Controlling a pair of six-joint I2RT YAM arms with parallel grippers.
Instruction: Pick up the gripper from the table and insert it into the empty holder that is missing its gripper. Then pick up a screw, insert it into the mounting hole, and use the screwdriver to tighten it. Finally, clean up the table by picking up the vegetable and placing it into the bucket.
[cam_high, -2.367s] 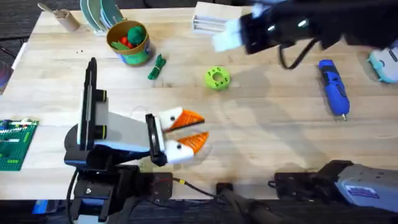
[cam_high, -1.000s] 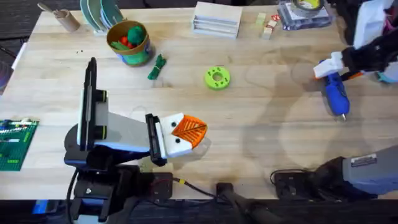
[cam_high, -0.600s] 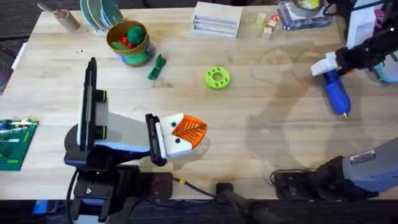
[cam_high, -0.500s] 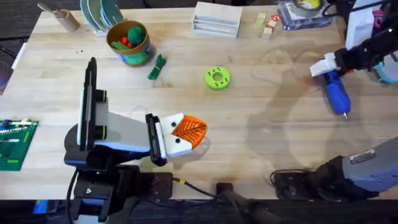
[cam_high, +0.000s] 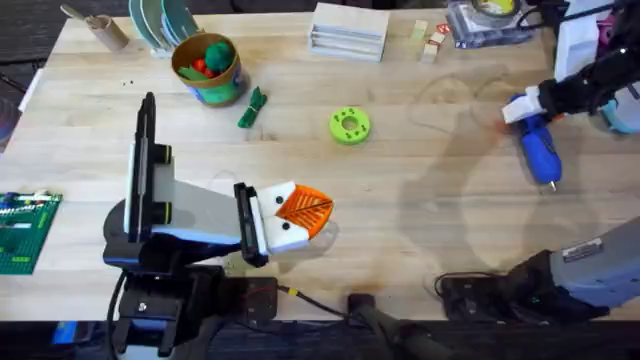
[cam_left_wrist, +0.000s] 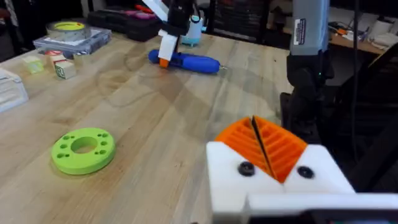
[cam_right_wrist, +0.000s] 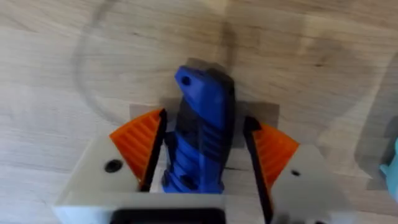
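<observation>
The right gripper (cam_right_wrist: 202, 162) straddles the screwdriver (cam_right_wrist: 200, 140), its 2 orange ribbed pads (cam_right_wrist: 140, 146) apart on either side of the chunky, grooved blue handle; whether they press it is unclear. The screwdriver lies flat on the wooden table (cam_high: 420, 190) at the far right, its butt end sticking out past the gripper. The left gripper (cam_high: 300, 212) rests with pads together. The slim green vegetable (cam_high: 252, 108) lies just beside the bucket (cam_high: 207, 68).

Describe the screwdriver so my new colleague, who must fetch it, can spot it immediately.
Look at the wooden table's far right side, where the right gripper reaches down. The screwdriver lies flat there between the fingers: chunky, bright blue, thin tip, the sole blue tool among pale clutter.
</observation>
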